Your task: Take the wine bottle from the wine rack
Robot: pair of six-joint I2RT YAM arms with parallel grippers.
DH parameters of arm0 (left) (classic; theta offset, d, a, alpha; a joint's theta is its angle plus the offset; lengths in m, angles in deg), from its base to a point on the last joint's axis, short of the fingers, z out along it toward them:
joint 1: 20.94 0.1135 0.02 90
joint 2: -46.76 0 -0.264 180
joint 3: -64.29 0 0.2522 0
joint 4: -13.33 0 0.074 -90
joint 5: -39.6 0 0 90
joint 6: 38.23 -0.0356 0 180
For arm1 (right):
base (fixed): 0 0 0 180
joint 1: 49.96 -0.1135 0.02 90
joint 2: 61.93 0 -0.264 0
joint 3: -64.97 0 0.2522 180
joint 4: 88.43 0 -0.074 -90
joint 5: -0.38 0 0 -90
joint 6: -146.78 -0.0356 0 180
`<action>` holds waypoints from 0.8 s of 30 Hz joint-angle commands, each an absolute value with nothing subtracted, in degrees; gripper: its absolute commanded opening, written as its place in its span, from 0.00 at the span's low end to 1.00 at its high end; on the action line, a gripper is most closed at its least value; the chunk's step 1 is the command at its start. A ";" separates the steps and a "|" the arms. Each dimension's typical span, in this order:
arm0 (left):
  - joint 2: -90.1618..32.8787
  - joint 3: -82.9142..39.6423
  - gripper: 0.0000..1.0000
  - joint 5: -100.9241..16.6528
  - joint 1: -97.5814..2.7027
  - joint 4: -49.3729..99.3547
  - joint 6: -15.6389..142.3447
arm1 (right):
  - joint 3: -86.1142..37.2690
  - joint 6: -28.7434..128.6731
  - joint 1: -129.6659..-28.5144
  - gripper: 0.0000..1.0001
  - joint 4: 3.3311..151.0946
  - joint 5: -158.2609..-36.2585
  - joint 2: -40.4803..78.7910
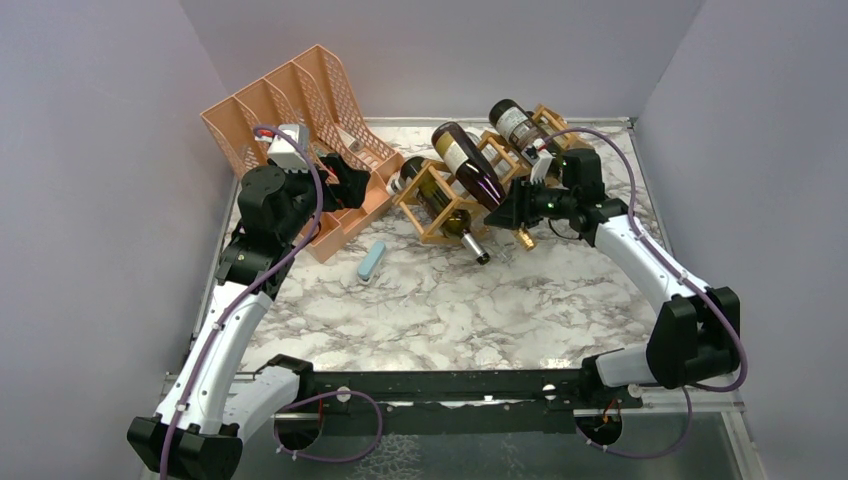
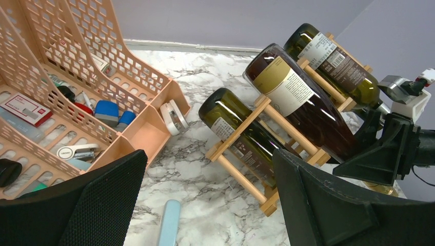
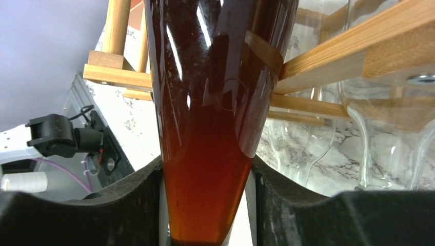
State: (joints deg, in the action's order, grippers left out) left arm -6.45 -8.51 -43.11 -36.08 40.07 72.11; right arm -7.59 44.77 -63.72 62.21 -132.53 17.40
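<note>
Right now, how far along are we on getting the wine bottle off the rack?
Done: the right gripper has reached the middle wine bottle, its fingers closed around the neck. In hand: that grip. Left: the bottle still lies in the wine rack, so lifting it clear remains. The left gripper hangs open, idle.

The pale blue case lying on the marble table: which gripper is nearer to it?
Left. The left gripper hangs open just behind the pale blue case, by the pink organiser; the right gripper is farther, at the middle bottle.
</note>
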 commanded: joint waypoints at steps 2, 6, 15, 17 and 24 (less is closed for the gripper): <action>-6.26 -9.37 0.99 -41.96 -36.21 39.79 72.55 | -7.44 43.59 -64.38 0.43 63.93 -135.81 17.90; -5.88 -9.34 0.99 -42.37 -36.30 40.16 72.30 | -6.60 42.12 -64.38 0.33 65.59 -134.13 15.21; -5.45 -9.14 0.99 -42.75 -36.19 40.45 72.25 | -1.89 38.41 -64.29 0.21 73.46 -132.41 6.94; -5.40 -9.06 0.99 -42.75 -36.31 40.51 72.34 | -1.23 36.80 -64.29 0.20 75.10 -132.08 5.22; -5.22 -8.77 0.99 -42.59 -36.29 40.55 72.59 | -0.81 32.56 -64.29 0.16 78.51 -133.58 2.49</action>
